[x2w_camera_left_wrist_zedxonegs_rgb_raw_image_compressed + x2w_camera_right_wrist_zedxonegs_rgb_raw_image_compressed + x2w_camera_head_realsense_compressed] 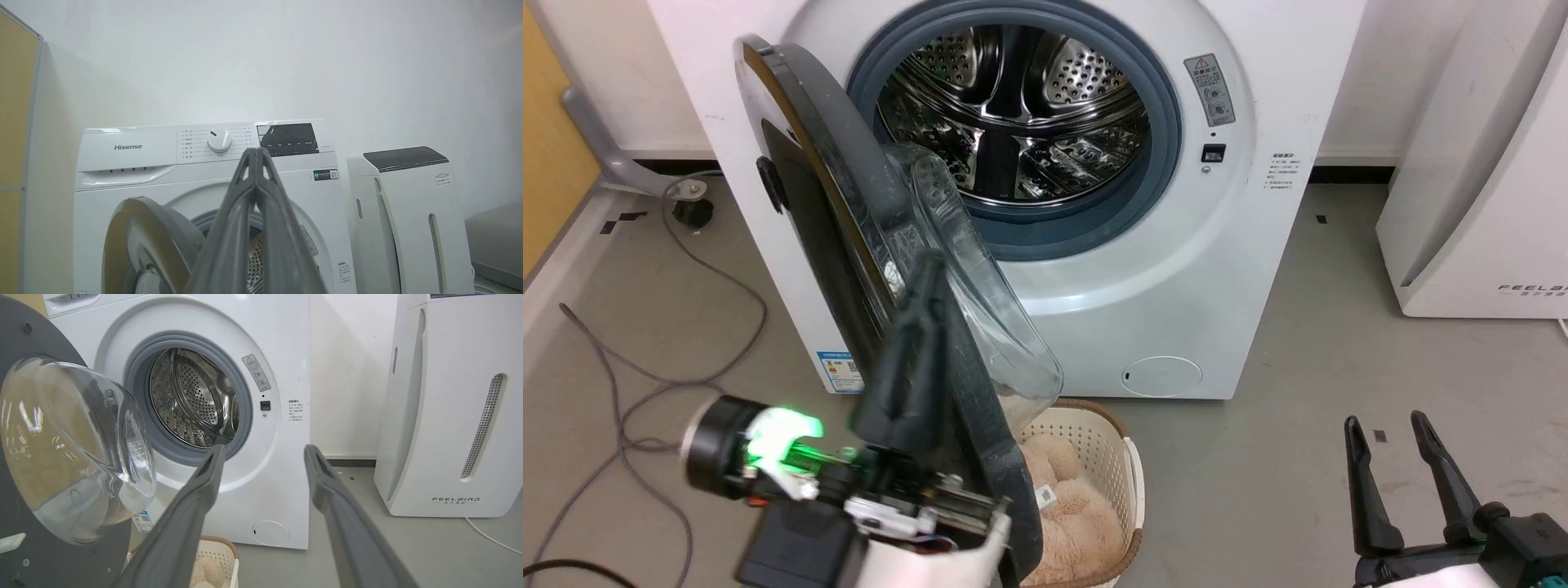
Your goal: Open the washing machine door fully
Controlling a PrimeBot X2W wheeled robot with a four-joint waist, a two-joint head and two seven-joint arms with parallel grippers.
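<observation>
Plainly, the washing machine door (800, 204) stands roughly square to the front of the washing machine (1258, 245). It is hinged at the left of the opening, and its plane runs far to near with the free edge toward the robot. The glossy black face is turned left and the clear glass bowl (988, 318) bulges right. By that I judge it about halfway open, with the remaining swing going left and back. The left gripper (929, 265) is the nearer one: its 2 fingers are pressed together with nothing between them, rising in front of the door on the glossy black side. The door therefore lies just right of them, though I cannot tell whether they touch it. A sideways push to the left from the bowl side looks like what the next move calls for. The right gripper (1385, 419) hangs at the near right, fingers apart and empty, well apart from the door. A white basket (1134, 482) sits on the floor beneath the door's free edge, and a FEELBIRD appliance (1486, 204) stands at the right.
</observation>
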